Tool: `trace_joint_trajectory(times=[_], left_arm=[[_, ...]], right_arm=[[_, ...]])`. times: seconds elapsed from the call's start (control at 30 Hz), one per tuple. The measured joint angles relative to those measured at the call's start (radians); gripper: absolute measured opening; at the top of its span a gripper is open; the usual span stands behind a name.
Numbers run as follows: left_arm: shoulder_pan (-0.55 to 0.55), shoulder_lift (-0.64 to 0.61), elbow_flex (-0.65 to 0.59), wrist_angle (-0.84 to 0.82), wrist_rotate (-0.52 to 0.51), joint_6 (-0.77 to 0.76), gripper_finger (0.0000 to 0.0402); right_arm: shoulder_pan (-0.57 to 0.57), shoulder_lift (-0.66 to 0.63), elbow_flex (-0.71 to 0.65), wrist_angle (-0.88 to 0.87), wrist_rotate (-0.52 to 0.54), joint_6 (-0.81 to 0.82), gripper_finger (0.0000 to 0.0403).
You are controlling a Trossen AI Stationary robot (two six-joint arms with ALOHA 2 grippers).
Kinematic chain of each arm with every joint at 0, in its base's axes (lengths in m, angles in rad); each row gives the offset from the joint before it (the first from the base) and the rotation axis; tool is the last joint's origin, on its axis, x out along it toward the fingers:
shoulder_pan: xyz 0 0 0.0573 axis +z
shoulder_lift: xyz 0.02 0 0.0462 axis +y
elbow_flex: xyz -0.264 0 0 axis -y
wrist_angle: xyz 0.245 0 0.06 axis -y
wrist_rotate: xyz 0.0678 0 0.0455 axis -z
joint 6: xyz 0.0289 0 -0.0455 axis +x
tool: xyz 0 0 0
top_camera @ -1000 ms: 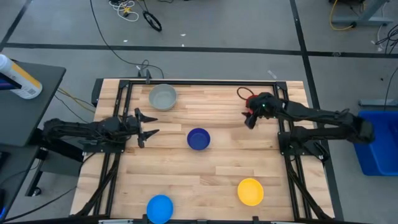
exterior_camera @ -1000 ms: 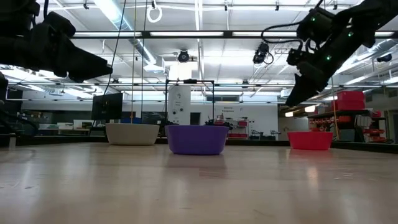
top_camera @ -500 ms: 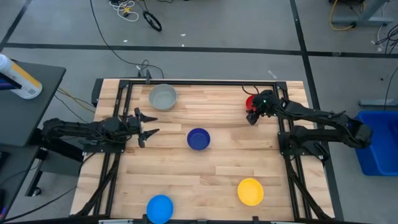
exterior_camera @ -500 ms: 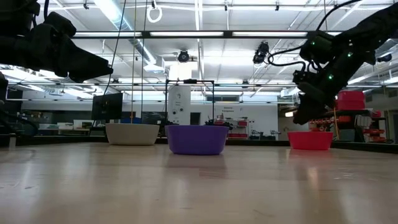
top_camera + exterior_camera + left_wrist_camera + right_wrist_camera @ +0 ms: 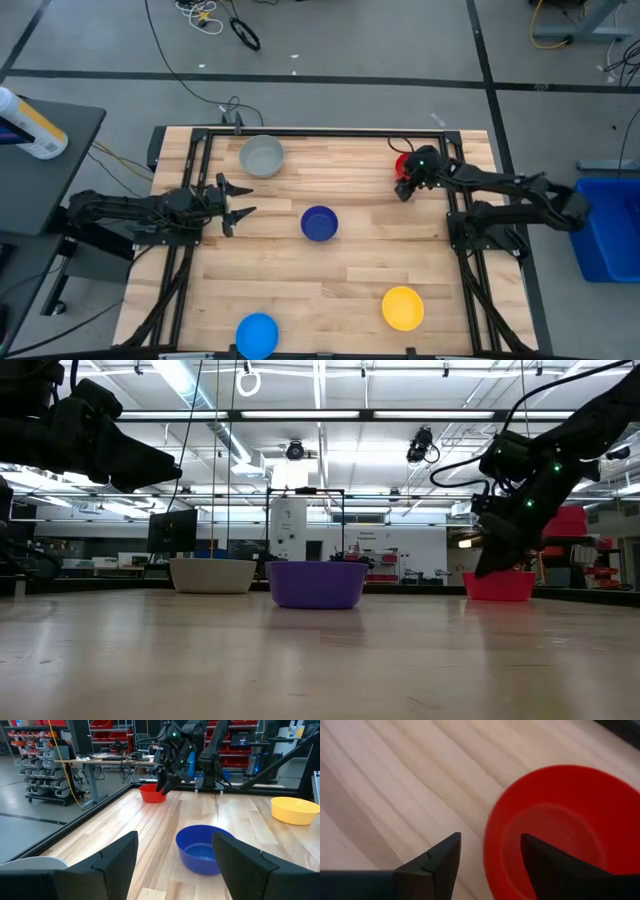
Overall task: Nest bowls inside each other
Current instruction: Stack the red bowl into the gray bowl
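The red bowl point(image 5: 402, 160) stands at the table's far right, also seen in the right wrist view point(image 5: 570, 820) and the low view point(image 5: 498, 586). My right gripper point(image 5: 490, 840) is open and slants down over the bowl's rim, one finger above the inside and one outside it. No touch shows. The grey bowl point(image 5: 262, 156) stands far left, the dark blue bowl point(image 5: 319, 223) in the middle, the yellow bowl point(image 5: 403, 307) near right, the light blue bowl point(image 5: 257, 335) at the near edge. My left gripper point(image 5: 240, 205) waits open and level at the left side.
A black frame rail point(image 5: 330, 131) runs around the tabletop, close behind the red bowl. Bare wood point(image 5: 360, 190) lies between the red and dark blue bowls. From the left wrist view, the dark blue bowl point(image 5: 205, 847) sits straight ahead of my left gripper.
My right gripper has sunk toward the red bowl, shifting a little toward the table's far right, and has tipped more steeply downward. Its fingers have stayed open. The bowls have kept their places.
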Motion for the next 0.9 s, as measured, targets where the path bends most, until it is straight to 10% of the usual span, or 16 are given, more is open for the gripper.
trace_joint_trajectory(times=[0.27, 0.5, 0.9], left_arm=[[0.000, 0.000, 0.000, 0.000, 0.000, -0.002, 0.0261], [0.000, 0.000, 0.000, -0.015, 0.000, -0.002, 0.0261], [0.000, 0.000, 0.000, -0.018, 0.000, -0.003, 0.0261]], right_arm=[[0.001, 0.102, 0.000, 0.056, -0.024, 0.004, 0.0169], [0.013, 0.110, 0.000, 0.123, -0.017, 0.004, 0.0022], [0.132, 0.110, 0.000, 0.559, -0.161, 0.084, 0.0003]])
